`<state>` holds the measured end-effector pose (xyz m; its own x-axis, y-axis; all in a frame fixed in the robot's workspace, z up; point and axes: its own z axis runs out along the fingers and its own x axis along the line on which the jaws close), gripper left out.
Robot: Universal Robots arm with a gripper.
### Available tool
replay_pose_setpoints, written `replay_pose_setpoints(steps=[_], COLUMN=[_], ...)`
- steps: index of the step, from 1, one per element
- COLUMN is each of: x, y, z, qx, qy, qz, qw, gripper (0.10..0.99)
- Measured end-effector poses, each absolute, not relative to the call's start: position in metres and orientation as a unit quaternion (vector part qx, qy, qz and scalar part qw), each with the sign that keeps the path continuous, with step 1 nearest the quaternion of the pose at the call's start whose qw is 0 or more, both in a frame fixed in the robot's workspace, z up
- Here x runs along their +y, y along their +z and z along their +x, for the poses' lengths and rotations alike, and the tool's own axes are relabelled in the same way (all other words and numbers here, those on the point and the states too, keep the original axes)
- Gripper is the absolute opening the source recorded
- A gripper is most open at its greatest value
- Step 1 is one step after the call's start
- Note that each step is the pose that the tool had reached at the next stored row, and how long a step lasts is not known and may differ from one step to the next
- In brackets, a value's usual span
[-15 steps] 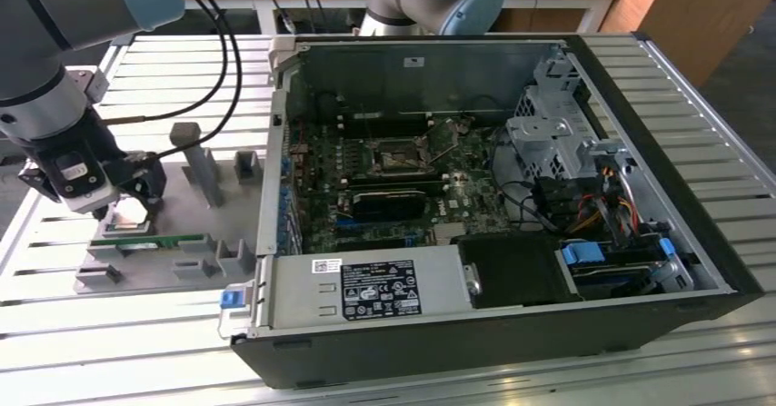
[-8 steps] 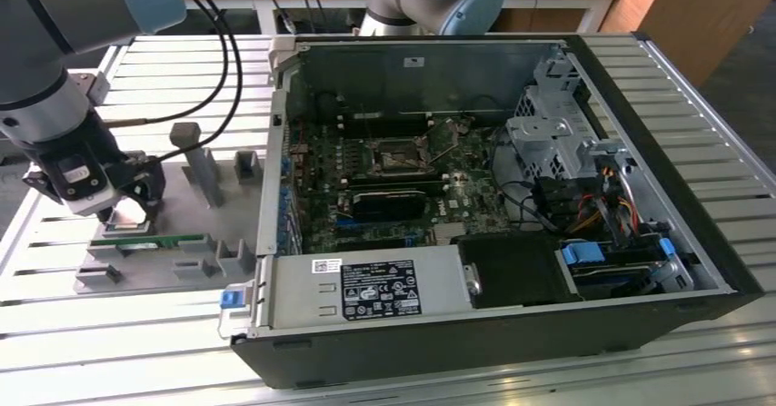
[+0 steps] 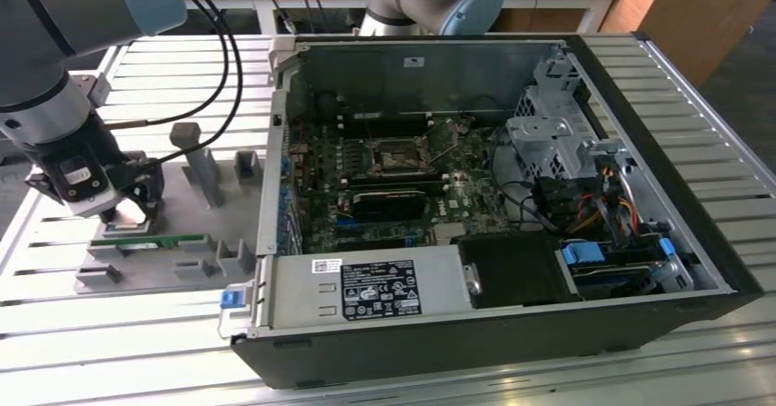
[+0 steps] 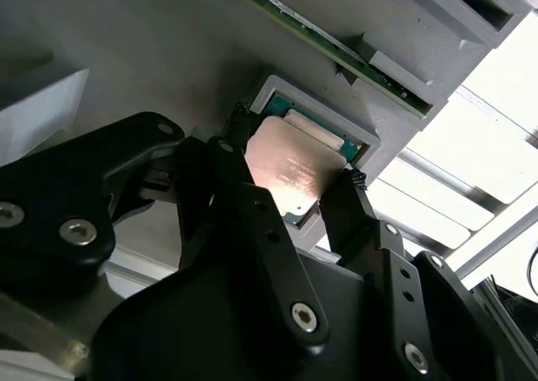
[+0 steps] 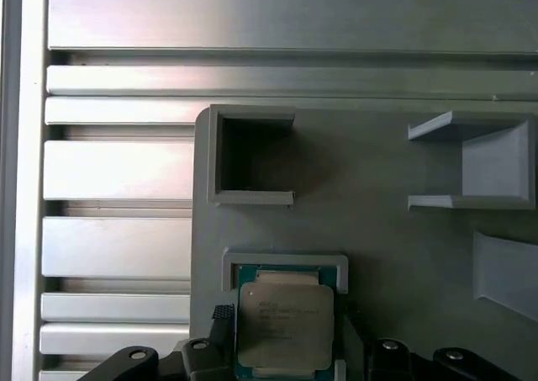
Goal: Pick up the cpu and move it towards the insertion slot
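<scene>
While in its grey nest [image 5: 252, 259], one cpu [image 5: 286, 326], tight between two fingers [image 4: 357, 209].

Smooth satin-metal top on the cpu [image 5: 284, 326], matt moulded plastic holder [image 5: 378, 238], ribbed bare-metal table [image 5: 252, 19] with a soft sheen

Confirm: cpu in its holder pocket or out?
In. In the first wrist view the cpu lies inside the grey pocket's raised frame.

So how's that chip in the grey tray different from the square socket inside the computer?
The cpu has a pale metal top; the socket has a dark centre in a shiny frame. The cpu lies in a grey tray outside the case; the socket sits on the board inside it. Both are square.
</scene>
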<state>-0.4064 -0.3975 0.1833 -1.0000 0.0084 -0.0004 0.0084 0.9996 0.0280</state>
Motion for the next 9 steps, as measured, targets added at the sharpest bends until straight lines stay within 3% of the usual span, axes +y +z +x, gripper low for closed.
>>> replay_pose_setpoints(steps=[2, 3, 9], x=[-0.3975, -0.3975, -0.3975], y=[0.1832, 0.1832, 0.1835], z=[-0.4064, -0.4064, -0.4064], qx=[1.0, 1.0, 1.0], qy=[0.014, 0.014, 0.014], qz=[0.004, 0.004, 0.004], qw=[0.0, 0.0, 0.0], gripper=[0.604, 0.541, 0.541])
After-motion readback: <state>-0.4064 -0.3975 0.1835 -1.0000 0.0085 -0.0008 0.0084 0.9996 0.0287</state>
